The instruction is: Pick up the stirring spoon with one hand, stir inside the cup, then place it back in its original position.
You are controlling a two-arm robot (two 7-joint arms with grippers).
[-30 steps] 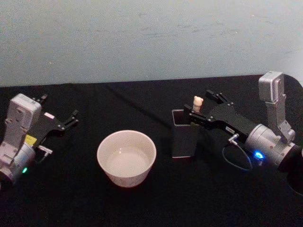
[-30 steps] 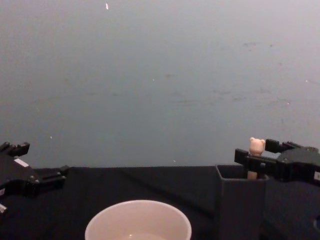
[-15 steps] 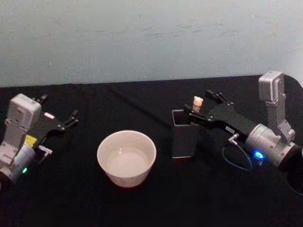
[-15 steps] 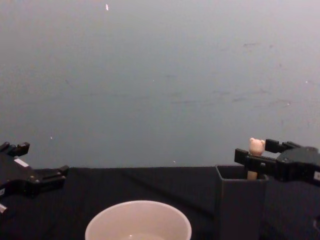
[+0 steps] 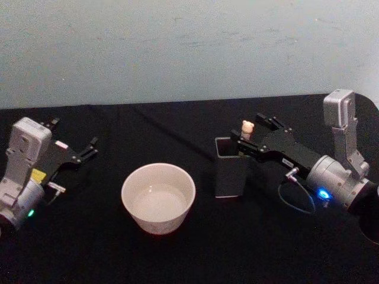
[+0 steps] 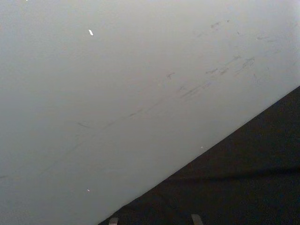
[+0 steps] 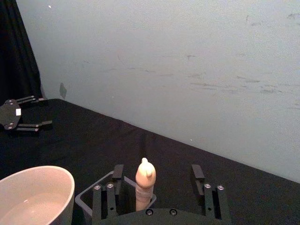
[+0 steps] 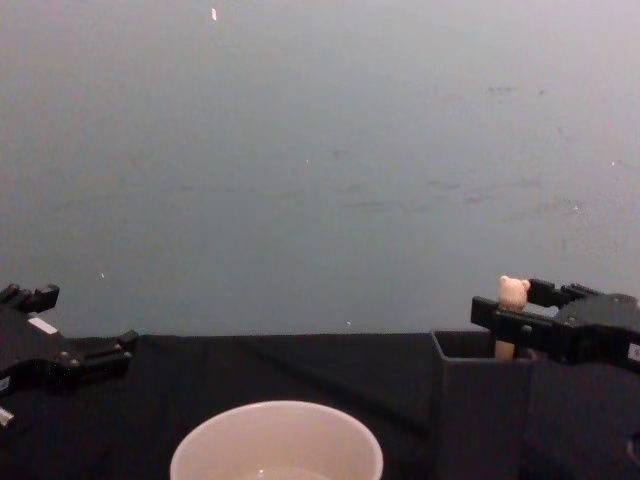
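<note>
I see a pale scuffed wall (image 5: 177, 47), black worktop (image 5: 177, 254), left gripper (image 5: 74, 133) parked far left with fingers apart, right gripper (image 7: 157, 171) with fingers spread, cup (image 5: 157, 225) at centre, dark square holder (image 5: 231, 177) near it, stirring spoon (image 5: 247, 126) upright inside, between the right fingers

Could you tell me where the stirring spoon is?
Head view: the stirring spoon stands in the dark holder right of the cup, between the open fingers of the right hand.

the holder (image 5: 231, 174) hides the stem of the stirring spoon (image 5: 247, 126), and the chest view's edge crops the cup (image 8: 200, 440)
</note>
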